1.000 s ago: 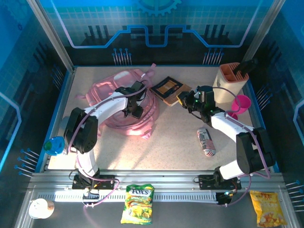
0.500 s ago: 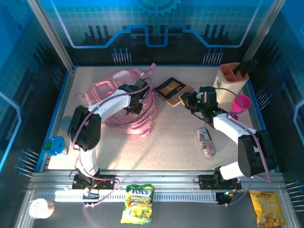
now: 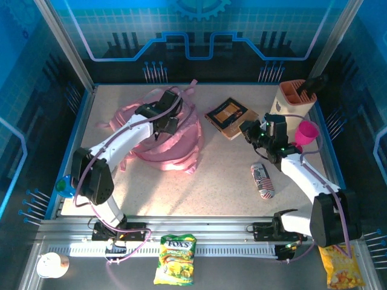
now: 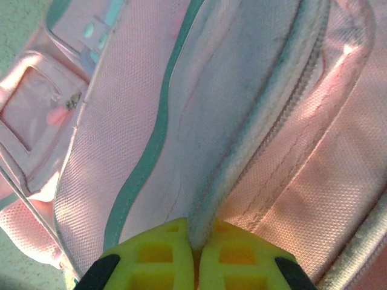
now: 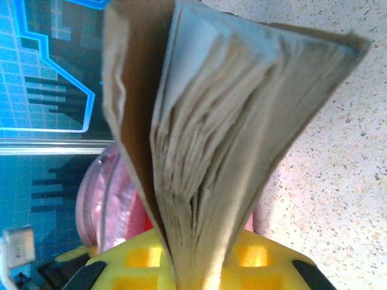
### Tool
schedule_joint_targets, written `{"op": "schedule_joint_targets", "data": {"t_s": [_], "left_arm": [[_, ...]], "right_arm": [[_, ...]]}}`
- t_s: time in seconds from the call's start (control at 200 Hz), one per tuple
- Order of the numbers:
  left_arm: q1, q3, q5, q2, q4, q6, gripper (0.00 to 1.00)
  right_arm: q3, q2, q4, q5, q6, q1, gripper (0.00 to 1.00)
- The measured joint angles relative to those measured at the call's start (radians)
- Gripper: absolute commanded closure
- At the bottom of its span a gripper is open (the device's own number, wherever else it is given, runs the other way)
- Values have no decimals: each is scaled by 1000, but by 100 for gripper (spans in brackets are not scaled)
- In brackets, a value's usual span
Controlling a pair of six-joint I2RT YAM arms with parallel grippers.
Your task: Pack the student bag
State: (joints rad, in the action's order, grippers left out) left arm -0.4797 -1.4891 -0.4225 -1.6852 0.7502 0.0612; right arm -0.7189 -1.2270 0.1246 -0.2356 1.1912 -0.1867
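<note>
- The left gripper [image 4: 196, 244] is pinched together on the pale zipped edge [image 4: 266, 121] of the student bag [image 3: 175, 142]. The bag lies at about ten o'clock on the table [image 3: 217, 175].
- That hold takes in only a thin fold of soft fabric. A hard or sideways pull could let it slide out, and the bag's mouth would then likely fall shut.
- The right gripper [image 5: 196, 269] is clamped on one edge of the book [image 3: 228, 116], near the one o'clock part of the table.
- In the right wrist view the pages fan loose from the jaws. Held this way, the book could twist, shed pages from the grip or drop during a swing.
- A splayed book may also catch on the bag's rim if the opening is not held wide enough.
- The left arm stretches from its base at seven o'clock toward eleven o'clock, with its wrist bent over the bag's upper part.
- The right arm rises from five o'clock with its elbow out toward four o'clock. Its fingers point toward eleven o'clock at the book's near right corner.
</note>
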Motion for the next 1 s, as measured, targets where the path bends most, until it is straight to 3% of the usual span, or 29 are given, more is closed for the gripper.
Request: {"op": "schedule_joint_targets", "data": {"t_s": [0.155,0.34,0.62,1.001], "left_arm": [[0,-6,24,19,-52,45,100],[0,-56,97,12,-66,81,100],[0,-95,192,2,-85,108,100],[0,-96,219,2,-86,124,100]], "right_arm": [[21,21,3,3,-7,-23,93],[34,-8,40,17,5,-136,93],[-18,-218,155,-15,43,-245,93],[-298,-539,210,-46,89,-295,92]]}}
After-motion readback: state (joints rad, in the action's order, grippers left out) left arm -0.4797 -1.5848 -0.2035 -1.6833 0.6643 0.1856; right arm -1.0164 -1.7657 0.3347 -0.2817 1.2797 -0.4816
